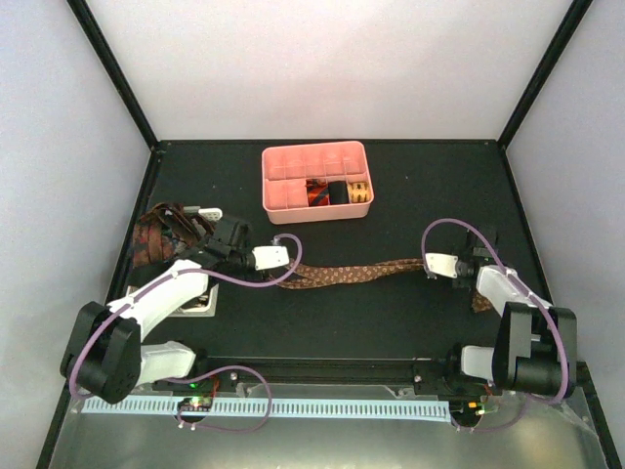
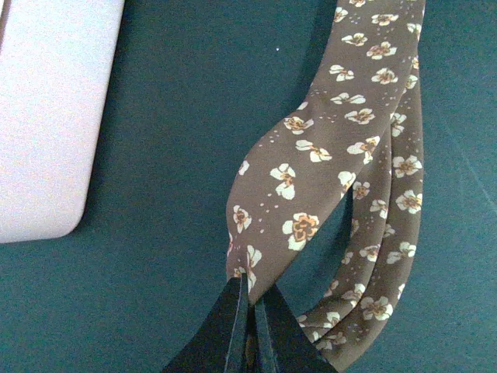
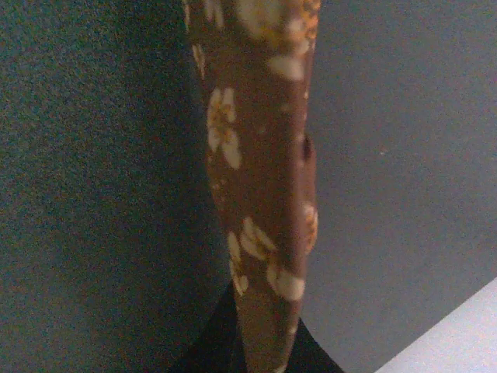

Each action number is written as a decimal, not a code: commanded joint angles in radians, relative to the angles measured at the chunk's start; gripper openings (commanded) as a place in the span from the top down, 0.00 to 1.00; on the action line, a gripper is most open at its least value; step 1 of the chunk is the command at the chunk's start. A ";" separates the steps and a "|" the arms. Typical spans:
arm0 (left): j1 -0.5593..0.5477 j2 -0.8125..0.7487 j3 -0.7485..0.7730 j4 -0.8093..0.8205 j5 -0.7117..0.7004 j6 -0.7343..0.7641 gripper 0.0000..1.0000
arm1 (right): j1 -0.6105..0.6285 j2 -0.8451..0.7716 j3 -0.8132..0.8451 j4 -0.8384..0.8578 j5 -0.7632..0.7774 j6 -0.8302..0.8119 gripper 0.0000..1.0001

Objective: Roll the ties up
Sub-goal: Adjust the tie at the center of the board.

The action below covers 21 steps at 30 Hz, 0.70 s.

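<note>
A brown tie (image 1: 356, 274) with a small flower print lies stretched across the black table between my two grippers. At its left end my left gripper (image 1: 295, 273) is shut on it. The left wrist view shows that gripper (image 2: 250, 294) pinching a folded tip of the tie (image 2: 326, 155), with looped layers lying to the right. On the right, my right gripper (image 1: 428, 264) is shut on the same tie (image 3: 260, 194), whose fabric covers the fingertips (image 3: 211, 351). A short end (image 1: 480, 301) trails past that arm. More ties (image 1: 156, 234) lie heaped at the far left.
A pink compartmented tray (image 1: 283, 195) stands at the back centre, holding rolled red-orange (image 1: 314, 196), black (image 1: 339, 192) and gold (image 1: 360, 190) ties. A white basket (image 1: 200, 307) sits under my left arm. A pale container corner (image 2: 46, 116) shows in the left wrist view.
</note>
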 commanded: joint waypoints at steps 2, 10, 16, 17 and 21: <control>-0.055 -0.029 -0.016 -0.004 -0.011 0.107 0.98 | -0.009 0.019 0.010 0.005 -0.032 -0.019 0.98; -0.289 -0.029 -0.072 -0.240 -0.113 0.254 0.98 | -0.010 -0.006 -0.076 0.073 -0.009 -0.078 0.98; -0.318 -0.039 -0.010 -0.403 -0.073 0.242 0.66 | -0.017 -0.016 -0.085 0.120 0.019 -0.082 0.98; -0.325 -0.040 0.017 -0.473 -0.037 0.237 0.59 | -0.018 -0.019 -0.084 0.128 0.018 -0.082 0.98; -0.317 -0.045 0.161 -0.711 0.043 0.180 0.40 | -0.019 -0.065 -0.082 0.133 -0.021 -0.082 0.98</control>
